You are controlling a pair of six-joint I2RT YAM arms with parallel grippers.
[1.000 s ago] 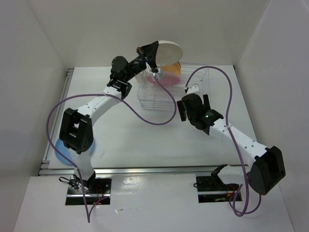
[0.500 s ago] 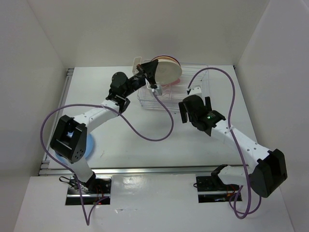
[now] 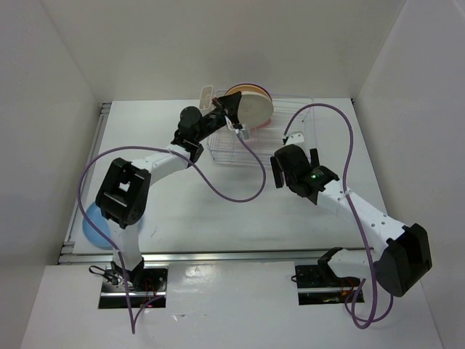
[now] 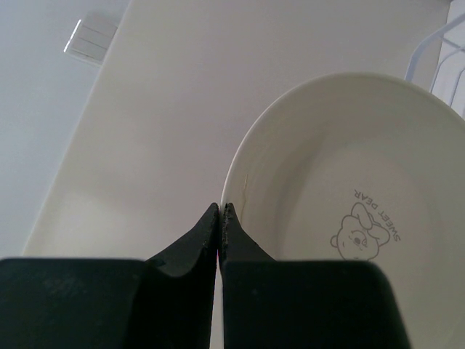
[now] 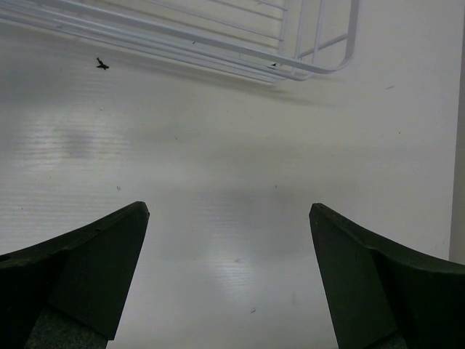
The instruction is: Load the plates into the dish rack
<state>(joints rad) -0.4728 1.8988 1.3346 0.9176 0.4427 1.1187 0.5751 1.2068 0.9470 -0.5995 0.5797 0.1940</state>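
pinching shut on the rim of the cream plate (image 4: 349, 182), the left claw (image 4: 220, 209) had its two black fingertips pressed together with only the thin plate edge between them. it held the plate up on edge over the far left part of the dish rack (image 3: 294, 120). whether the plate's lower edge touched the wires could not be told. printed near the plate's middle was a small line drawing of a bear's head, with writing curved beside it that appeared to read "sweet bear", upside down in the left wrist view. from above, the rims of a yellow-orange plate (image 3: 266, 92) and a pink plate (image 3: 263, 123) showed just behind the cream one, standing in the rack. the right claw (image 5: 229, 211) was spread wide and held nothing, hanging above the bare white table (image 3: 182, 196) just beside the rack's near right corner, whose wires crossed the top of its view. a light blue plate (image 3: 93, 230) lay flat near the table's left front edge, partly hidden by the left arm.
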